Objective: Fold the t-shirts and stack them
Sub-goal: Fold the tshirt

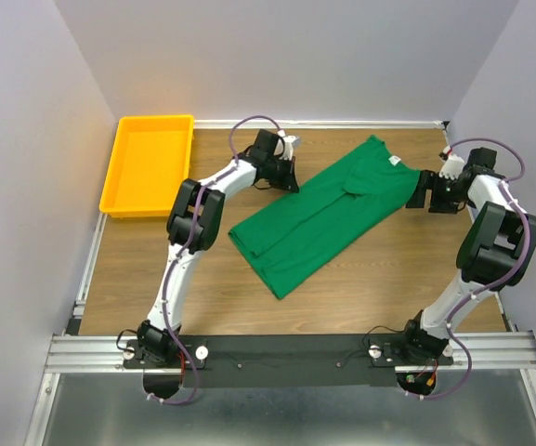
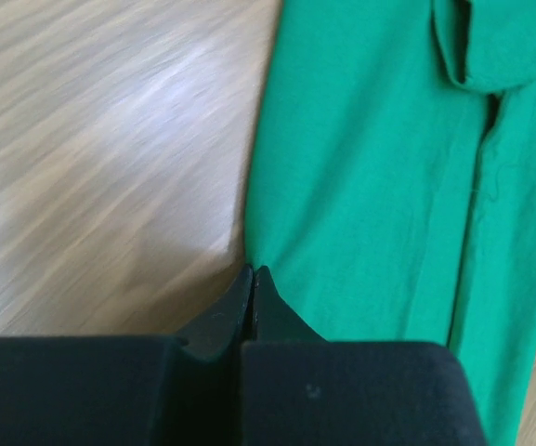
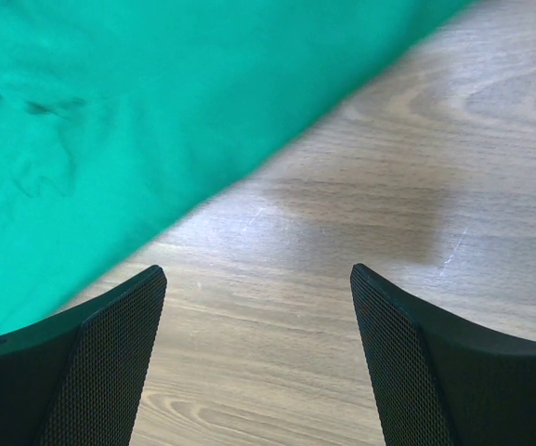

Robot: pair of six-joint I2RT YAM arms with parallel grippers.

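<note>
Tabletop of pale wood [image 1: 370, 279]: plain dark-green cotton t-shirt [image 1: 328, 216] lies diagonally mid-table, partly folded lengthwise | left gripper [image 2: 254, 279]: jaws pressed together at shirt's side edge, fabric caught or not unclear | right gripper [image 3: 258, 271]: spread over bare wood beside shirt | step: folding, judged; next needs firm hold, even lift-over

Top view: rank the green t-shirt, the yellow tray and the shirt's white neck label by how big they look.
1. green t-shirt, largest.
2. yellow tray, clearly smaller in spread.
3. white neck label, just a speck at the collar.
</note>
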